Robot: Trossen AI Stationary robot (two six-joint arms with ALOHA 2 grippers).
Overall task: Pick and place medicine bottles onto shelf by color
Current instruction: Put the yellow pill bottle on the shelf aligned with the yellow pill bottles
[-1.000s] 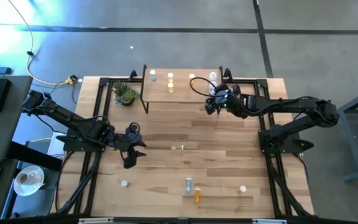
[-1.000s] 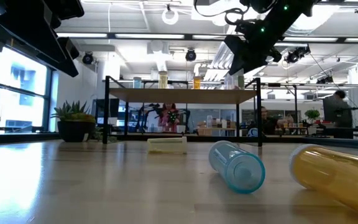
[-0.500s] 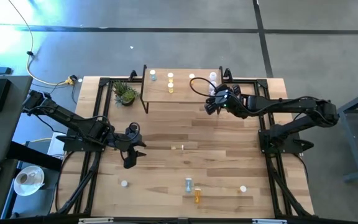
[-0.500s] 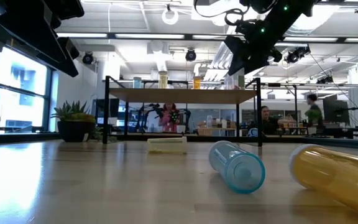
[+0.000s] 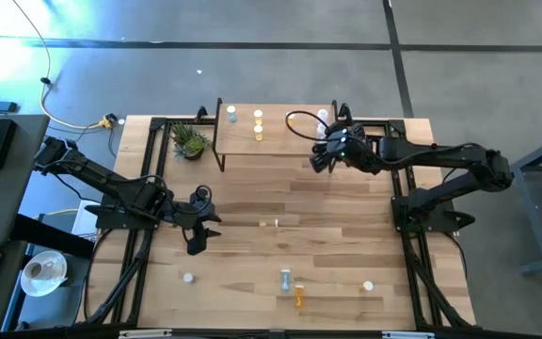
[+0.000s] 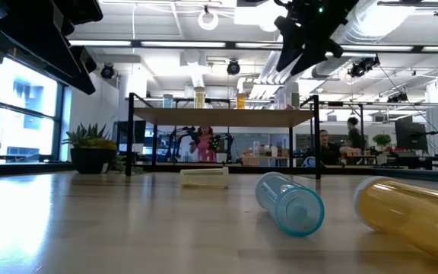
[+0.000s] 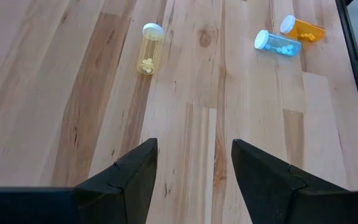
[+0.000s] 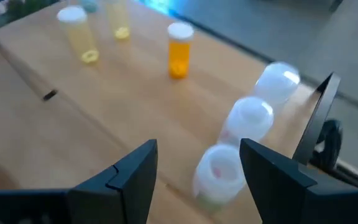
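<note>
The right hand (image 5: 320, 158) hangs open and empty above the right end of the shelf (image 5: 276, 141), at the far side of the bench (image 5: 252, 202). On the shelf top stand three white bottles (image 8: 248, 118) in a row at the right end, an orange bottle (image 8: 179, 50) near the middle, and yellow bottles (image 8: 79, 32) further left. The left hand (image 5: 196, 247), open and holding nothing, waits over the left middle of the bench. A yellow bottle (image 7: 149, 48), a blue bottle (image 7: 277, 43) and another orange bottle (image 7: 302, 28) lie on the bench.
</note>
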